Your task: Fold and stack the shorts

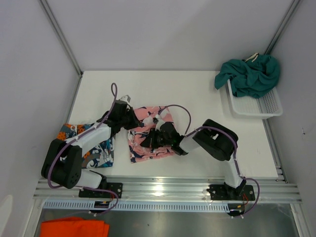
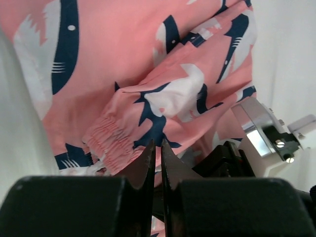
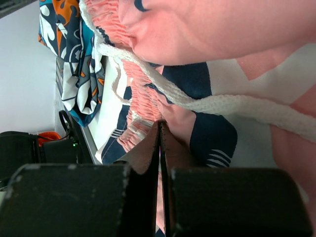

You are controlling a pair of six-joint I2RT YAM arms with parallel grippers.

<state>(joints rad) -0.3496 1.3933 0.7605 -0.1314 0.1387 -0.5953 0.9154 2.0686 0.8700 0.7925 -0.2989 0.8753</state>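
Fingers of left gripper (image 2: 157,147) shut and empty above gathered waistband of pink shark-print fabric shorts (image 1: 142,149), cloth spreading beyond tips. Right gripper (image 3: 160,126) fingers clamped on same waistband, white drawstring (image 3: 222,103) just past tips.

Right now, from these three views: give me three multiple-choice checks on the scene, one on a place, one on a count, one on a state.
1. Where are the teal shorts?
A) in the middle of the table
B) under the left arm
C) heaped on the white basket at the far right

2. How many pairs of shorts are in view?
A) three
B) one
C) five

3. How do the left gripper and right gripper stand?
A) both wide open
B) both shut, only the right one on the pink shorts
C) both raised clear of any cloth

Key:
1 C: the teal cloth drapes over the basket's rim.
2 A: teal, pink, and the printed shorts on the left.
3 B: each wrist view shows the fingers pinched together, only the right gripper's on pink fabric.
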